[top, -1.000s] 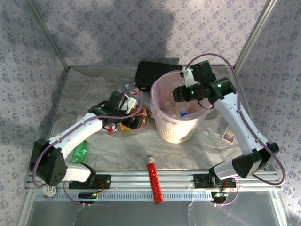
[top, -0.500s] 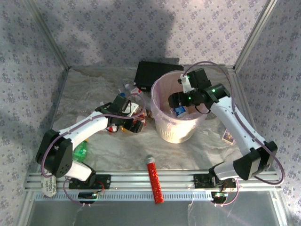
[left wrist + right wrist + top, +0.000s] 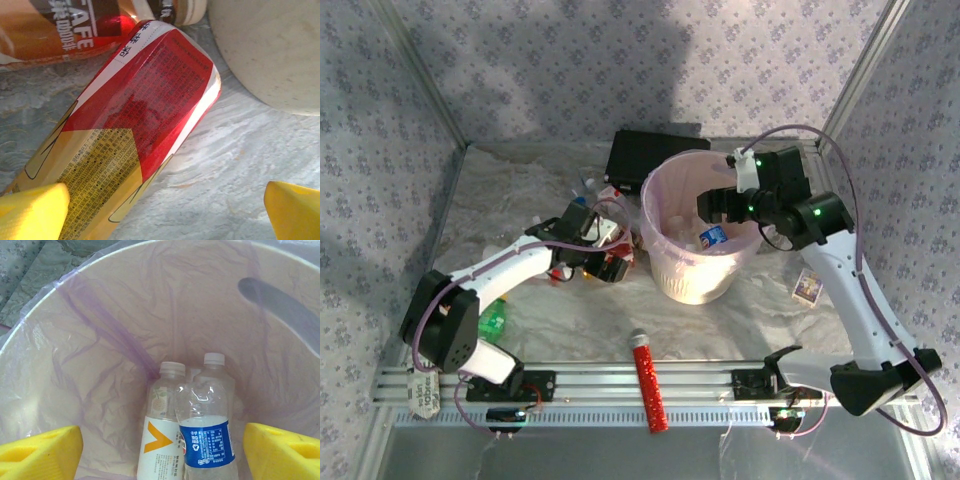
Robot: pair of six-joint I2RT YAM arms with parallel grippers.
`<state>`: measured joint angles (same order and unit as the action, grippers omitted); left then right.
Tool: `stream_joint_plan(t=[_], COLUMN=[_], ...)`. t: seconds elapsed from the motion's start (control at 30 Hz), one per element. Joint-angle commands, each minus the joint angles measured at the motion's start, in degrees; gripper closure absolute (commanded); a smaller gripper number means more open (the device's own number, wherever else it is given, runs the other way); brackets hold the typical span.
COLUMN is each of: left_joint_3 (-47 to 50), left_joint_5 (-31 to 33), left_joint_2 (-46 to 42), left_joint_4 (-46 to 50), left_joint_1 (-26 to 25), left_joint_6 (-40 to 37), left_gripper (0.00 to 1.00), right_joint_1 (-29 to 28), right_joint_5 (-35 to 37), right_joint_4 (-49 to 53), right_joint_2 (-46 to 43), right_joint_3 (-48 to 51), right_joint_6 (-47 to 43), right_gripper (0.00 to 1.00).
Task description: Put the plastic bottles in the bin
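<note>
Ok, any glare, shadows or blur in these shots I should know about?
Top external view: broad soft shadows fall across the patterned back wall. Left wrist view: no bright glare streak runs along the red-and-yellow bottle. Right wrist view: the blue-label bottle in the bin is sharp, evenly lit.

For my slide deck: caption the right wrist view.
Open right fingers over the lined bin, where a blue-labelled bottle lies beside a white orange-marked bottle.

Wht arms (image 3: pixel 505 265), blk joints (image 3: pixel 445 335), purple cables (image 3: pixel 800 127)
</note>
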<state>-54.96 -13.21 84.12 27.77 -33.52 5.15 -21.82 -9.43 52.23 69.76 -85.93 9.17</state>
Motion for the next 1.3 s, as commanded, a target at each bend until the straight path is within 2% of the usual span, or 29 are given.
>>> stream_joint_plan(t=[0.0,0.07,0.2,0.37,0.53,0.87,1.1,1.27], left_joint_3=[0.62,-0.11,-1.32,-0.98,-0.62,2.84,1.15,-0.62], left_joint_5=[-6.48,-4.96,2.24,4.66,7.49,5.30,4.56,4.50], left_joint_2=[-3.54,-6.79,-8.44,-2.81,-0.22,1.68,3.25,6.27], left_joint_4=[4.27,4.46,5.05,3.62,-0.19,0.98,4.30,6.47], left_joint_1=[-1.44,-1.62,-1.30,1.34,2.78,1.72,1.28,0.12], left_joint_6=[2.92,2.99,-0.25,-5.34,-4.42,-2.41,-1.14,0.50], left_gripper=[0.00,0.00,0.00,0.00,0.00,0.00,0.10,0.11], right_joint_1=[0.48,0.61,0.67,0.66,0.56,0.66,0.65,0.66], right_joint_5=[-1.38,-1.46,-1.98,-1.83,-1.50,-0.32,-0.51,-0.20], right_joint_4=[0.11,-0.23,-0.72,-0.07,1.45,1.81,1.29,1.63], right_joint_2=[-0.58,-0.52,-0.33,-0.67,-1.27,-2.25,-2.30,-2.61], right_joint_3=[-0.99,-0.78,-0.39,-0.85,-1.96,-1.21,-1.06,-1.50], right_joint_6=[0.02,0.05,0.26,0.24,-0.29,-0.47,-0.44,-0.51], right_gripper=[0.15,0.15,0.15,0.16,0.16,0.16,0.16,0.16])
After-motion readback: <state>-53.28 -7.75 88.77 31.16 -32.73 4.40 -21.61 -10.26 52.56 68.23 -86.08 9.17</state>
